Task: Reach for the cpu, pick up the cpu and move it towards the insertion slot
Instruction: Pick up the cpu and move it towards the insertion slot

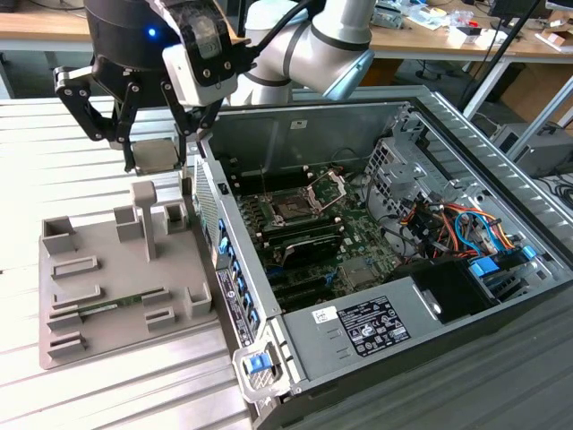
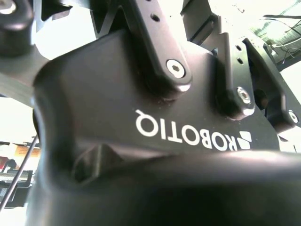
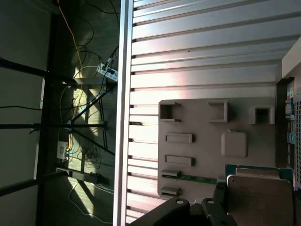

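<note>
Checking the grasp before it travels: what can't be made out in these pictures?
- The cpu: cut off by the picture's edge in the first wrist view; the tool covers its sides in the exterior view.
- The slot: its pins are too small in the exterior view.
- The memory stick: one end is hidden behind the cpu in the first wrist view.
</note>
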{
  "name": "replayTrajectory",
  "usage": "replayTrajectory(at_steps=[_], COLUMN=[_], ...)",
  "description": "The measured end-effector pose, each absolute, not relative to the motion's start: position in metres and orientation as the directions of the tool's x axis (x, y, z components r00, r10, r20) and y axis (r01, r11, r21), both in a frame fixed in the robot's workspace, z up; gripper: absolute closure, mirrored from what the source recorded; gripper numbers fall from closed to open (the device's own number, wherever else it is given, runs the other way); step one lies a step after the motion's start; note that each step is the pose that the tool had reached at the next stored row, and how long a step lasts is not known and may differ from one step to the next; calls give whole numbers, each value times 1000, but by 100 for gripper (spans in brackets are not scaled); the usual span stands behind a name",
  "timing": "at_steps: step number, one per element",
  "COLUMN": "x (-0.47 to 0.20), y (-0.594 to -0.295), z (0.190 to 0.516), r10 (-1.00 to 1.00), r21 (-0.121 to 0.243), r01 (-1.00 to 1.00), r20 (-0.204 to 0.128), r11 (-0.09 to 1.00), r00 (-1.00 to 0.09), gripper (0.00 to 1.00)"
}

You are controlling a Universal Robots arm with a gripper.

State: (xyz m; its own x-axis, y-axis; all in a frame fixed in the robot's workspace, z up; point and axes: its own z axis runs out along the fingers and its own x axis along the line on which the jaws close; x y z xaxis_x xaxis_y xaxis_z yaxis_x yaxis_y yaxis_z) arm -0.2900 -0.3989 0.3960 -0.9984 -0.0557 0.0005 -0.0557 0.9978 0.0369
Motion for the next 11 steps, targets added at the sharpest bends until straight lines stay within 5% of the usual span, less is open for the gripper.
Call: replayTrajectory(at_steps=[11], x=[-285], y=[-399], z=[396], r10=[-56], r21=[37], r01=[-56], r20=[1], r11=[998], r00=[-998], gripper=[45])
